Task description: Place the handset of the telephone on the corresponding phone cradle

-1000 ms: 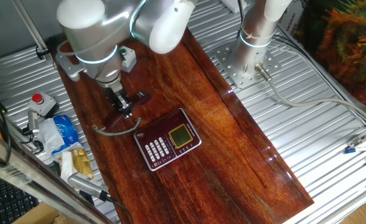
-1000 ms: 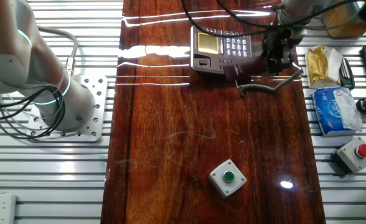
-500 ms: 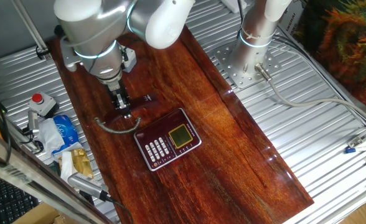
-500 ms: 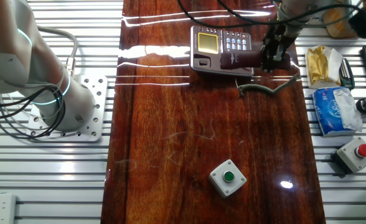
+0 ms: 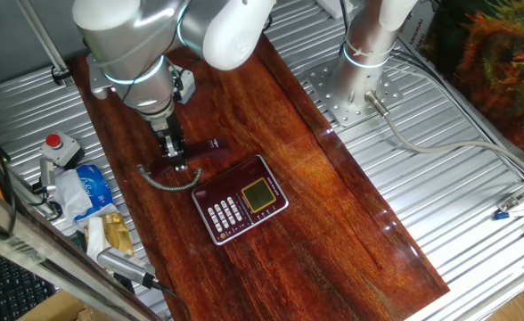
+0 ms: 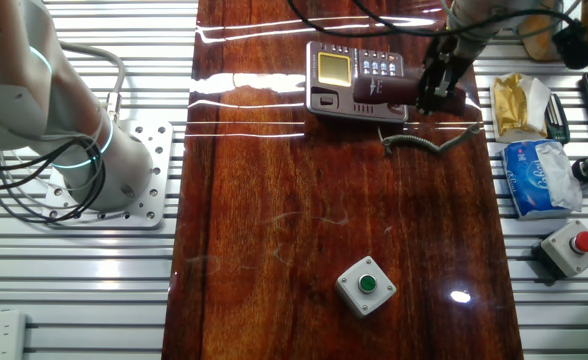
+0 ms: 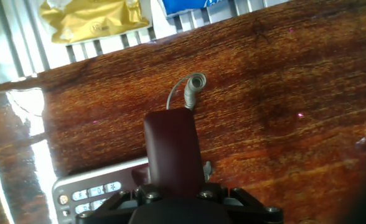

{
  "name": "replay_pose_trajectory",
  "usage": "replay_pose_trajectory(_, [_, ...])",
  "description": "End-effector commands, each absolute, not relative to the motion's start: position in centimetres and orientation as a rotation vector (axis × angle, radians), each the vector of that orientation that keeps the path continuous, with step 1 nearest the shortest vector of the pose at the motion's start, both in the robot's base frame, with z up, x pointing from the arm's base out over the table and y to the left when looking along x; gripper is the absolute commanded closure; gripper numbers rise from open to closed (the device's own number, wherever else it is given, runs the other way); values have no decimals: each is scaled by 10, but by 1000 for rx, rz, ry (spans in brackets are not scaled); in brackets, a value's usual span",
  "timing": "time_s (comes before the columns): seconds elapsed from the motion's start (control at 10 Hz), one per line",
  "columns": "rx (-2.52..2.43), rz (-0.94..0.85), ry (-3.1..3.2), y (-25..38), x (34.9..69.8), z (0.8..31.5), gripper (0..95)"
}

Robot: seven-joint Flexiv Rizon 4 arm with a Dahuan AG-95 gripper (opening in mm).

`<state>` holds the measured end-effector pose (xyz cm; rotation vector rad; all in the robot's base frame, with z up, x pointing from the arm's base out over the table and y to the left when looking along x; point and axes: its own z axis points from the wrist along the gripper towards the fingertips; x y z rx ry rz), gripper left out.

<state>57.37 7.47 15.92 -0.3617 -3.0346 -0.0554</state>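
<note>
The handset (image 6: 389, 90) now lies closer over the telephone (image 6: 355, 78), clamped in the gripper (image 6: 436, 92); its cord (image 6: 432, 143) trails alongside.

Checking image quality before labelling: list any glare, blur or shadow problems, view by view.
One fixed view: the arm casts shadow around the handset. The other fixed view: bright glare streaks cross the table beside the telephone. Hand view: the gripper base is dark and blurred; glare at left.

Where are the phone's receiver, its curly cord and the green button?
handset (image 7: 170, 149), hand view, middle of its body.
curly cord (image 6: 429, 146), other fixed view, mid-coil.
green button (image 6: 367, 284), other fixed view, its cap.
</note>
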Motion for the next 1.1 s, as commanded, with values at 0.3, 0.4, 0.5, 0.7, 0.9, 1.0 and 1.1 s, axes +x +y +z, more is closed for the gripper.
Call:
replay_pose_trajectory(0.3, [-175,-10,-3062,74,573,159,950])
replay_pose_trajectory(0.4, [-152,-9,-3064,74,573,159,950])
replay_pose_trajectory(0.5, [-129,-6,-3065,74,573,159,950])
replay_pose_trajectory(0.7, [-119,-5,-3065,74,573,159,950])
replay_pose_trajectory(0.9, [-109,-10,-3072,74,573,159,950])
replay_pose_trajectory(1.0, [-98,-15,-3078,74,573,159,950])
replay_pose_trajectory(1.1, [-83,-15,-3077,74,573,159,950])
